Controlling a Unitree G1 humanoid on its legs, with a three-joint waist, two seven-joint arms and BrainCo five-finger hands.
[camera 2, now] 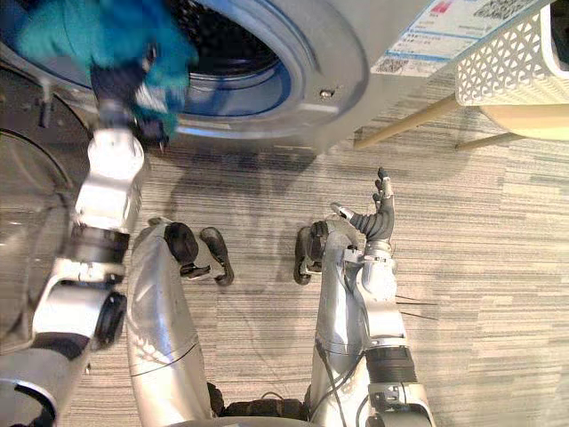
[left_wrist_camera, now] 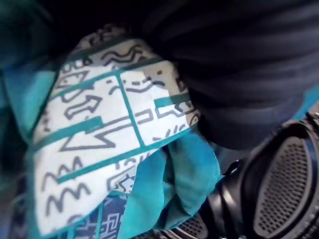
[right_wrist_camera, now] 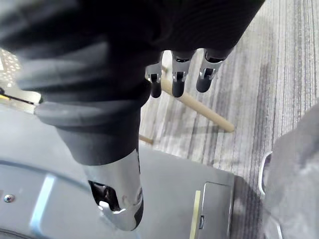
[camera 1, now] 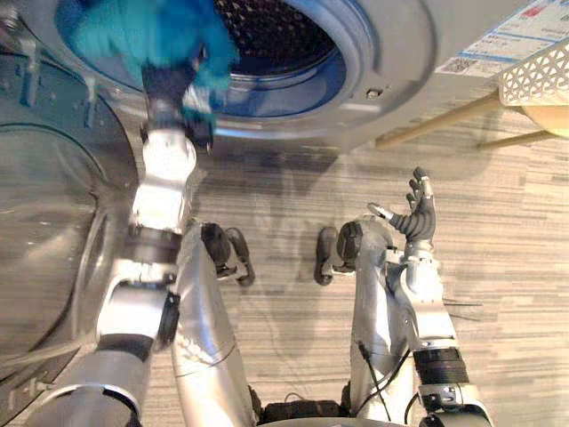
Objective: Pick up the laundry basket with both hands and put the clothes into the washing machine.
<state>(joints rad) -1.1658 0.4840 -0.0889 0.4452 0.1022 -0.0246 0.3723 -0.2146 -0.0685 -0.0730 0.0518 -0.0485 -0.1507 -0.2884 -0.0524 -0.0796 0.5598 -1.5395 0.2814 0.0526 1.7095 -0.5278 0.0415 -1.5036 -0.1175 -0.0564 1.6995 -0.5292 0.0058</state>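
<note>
A teal cloth (camera 1: 142, 36) with a white patterned patch (left_wrist_camera: 99, 129) hangs at the mouth of the washing machine's drum (camera 1: 284, 40). My left hand (camera 1: 169, 89) is raised into the cloth, which drapes over it; just the dark ribbed cover shows below the fabric. My right hand (camera 1: 418, 218) is held over the striped floor, well right of the drum, open with straight fingers (right_wrist_camera: 178, 79) and nothing in it. The white lattice laundry basket (camera 1: 538, 76) sits at the far right, apart from both hands.
The machine's round glass door (camera 1: 44, 222) stands swung open on my left, next to the left arm. The basket rests on a pale wooden stand with slanted legs (camera 1: 436, 120). Grey striped carpet (camera 1: 293, 205) lies between the machine and me.
</note>
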